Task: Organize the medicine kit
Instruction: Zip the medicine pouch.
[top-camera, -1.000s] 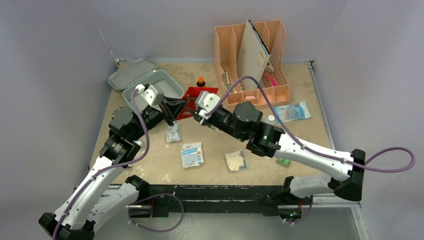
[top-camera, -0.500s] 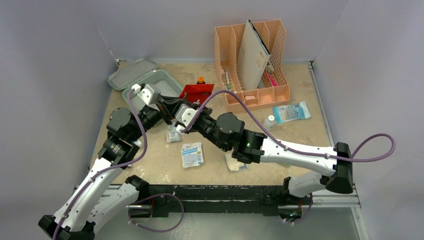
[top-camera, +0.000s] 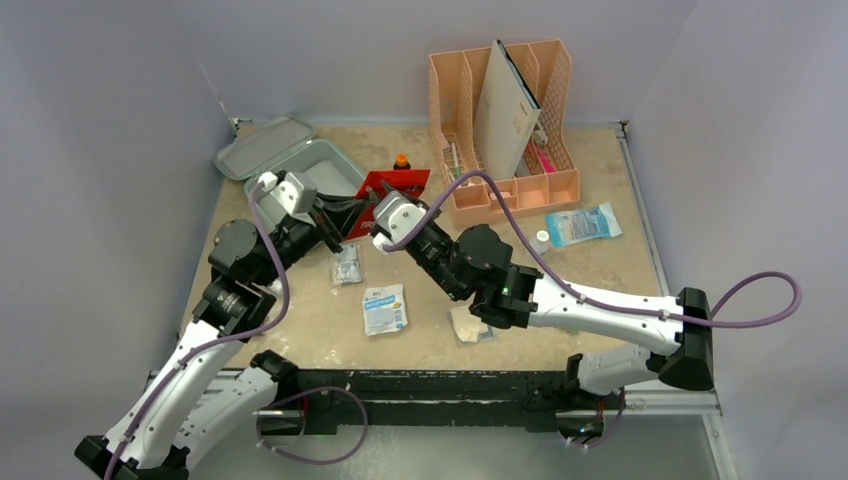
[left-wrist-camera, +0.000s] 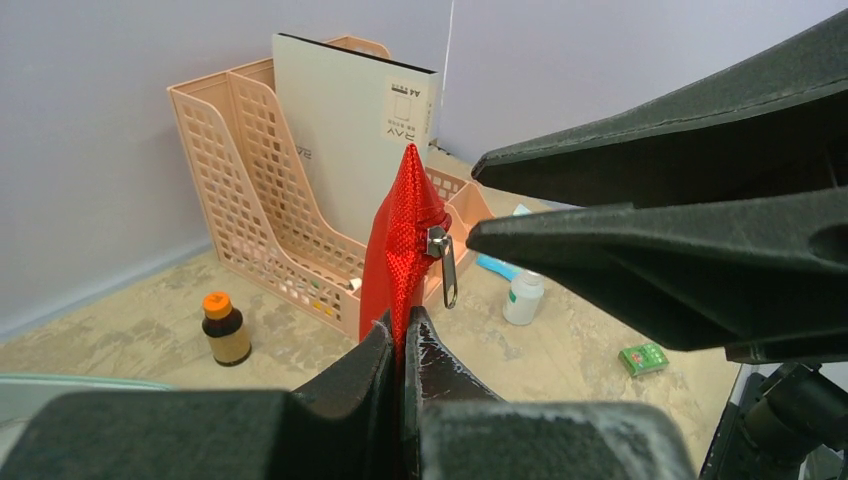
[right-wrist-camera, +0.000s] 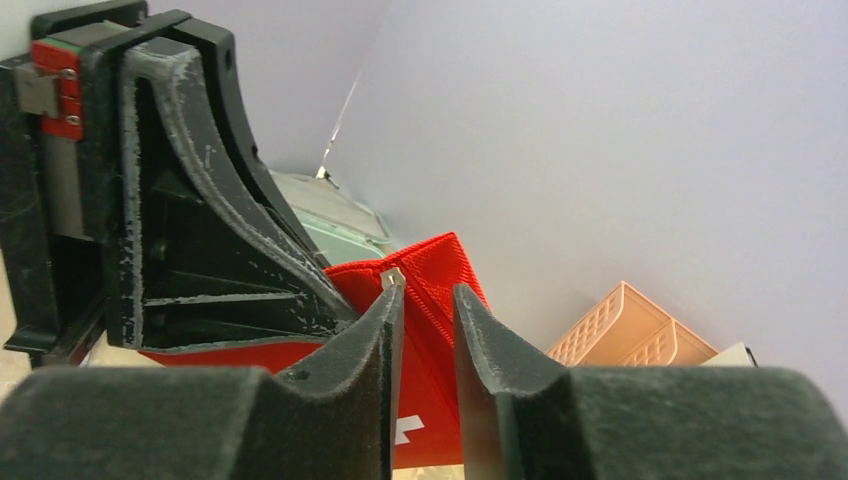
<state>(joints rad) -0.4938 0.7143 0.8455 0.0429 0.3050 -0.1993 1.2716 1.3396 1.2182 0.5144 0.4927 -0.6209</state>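
Medicine kit lies open; left gripper clamps red pouch upright, presumably so right gripper, slightly parted and empty, can catch the zipper pull.

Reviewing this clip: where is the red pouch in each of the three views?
Top external: red pouch left of centre, toward the back.
Left wrist: pouch at centre, edge-up, pinched in the left tool.
Right wrist: pouch at lower centre, behind the right tool.
Shared landmark: the peach file organizer, visible in all three.
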